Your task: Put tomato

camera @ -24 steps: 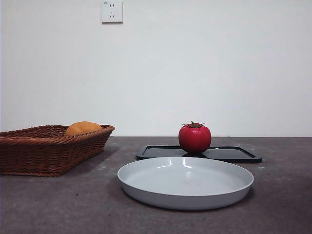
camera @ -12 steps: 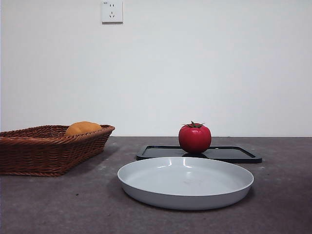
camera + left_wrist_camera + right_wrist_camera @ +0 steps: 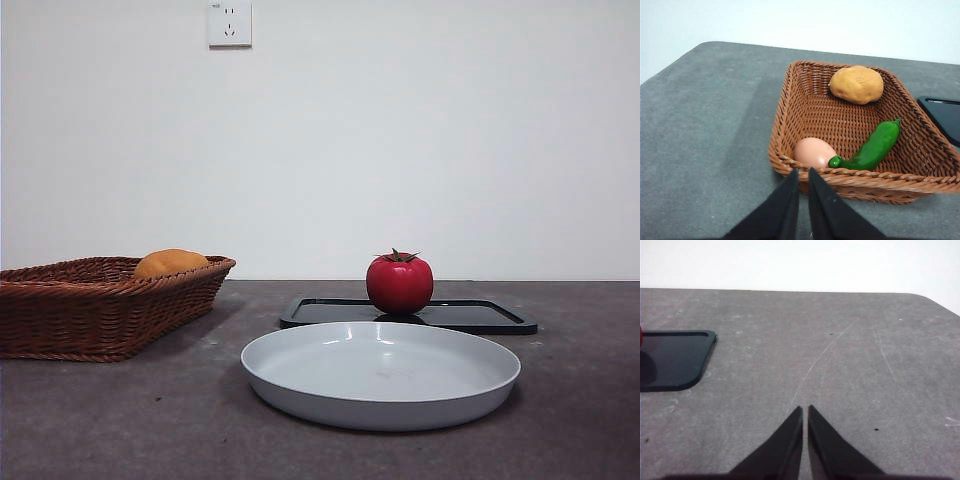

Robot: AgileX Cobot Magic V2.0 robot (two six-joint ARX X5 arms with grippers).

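Observation:
The glossy red tomato (image 3: pixel 399 284) with a green stem stands upright on a flat black tray (image 3: pixel 470 317) at the back of the table in the front view. A sliver of its red edge shows in the right wrist view (image 3: pixel 641 335) beside the tray's corner (image 3: pixel 675 360). My left gripper (image 3: pixel 803 172) is shut and empty, above the table just in front of the wicker basket (image 3: pixel 790 107). My right gripper (image 3: pixel 805 410) is shut and empty over bare table, off to the side of the tray. Neither arm shows in the front view.
A wide grey plate (image 3: pixel 380 375) lies in front of the tray. The wicker basket (image 3: pixel 100 305) at the left holds a matte orange potato (image 3: pixel 856 84), a green pepper (image 3: pixel 872 147) and an egg (image 3: pixel 814 152). A wall socket (image 3: pixel 229 23) is behind.

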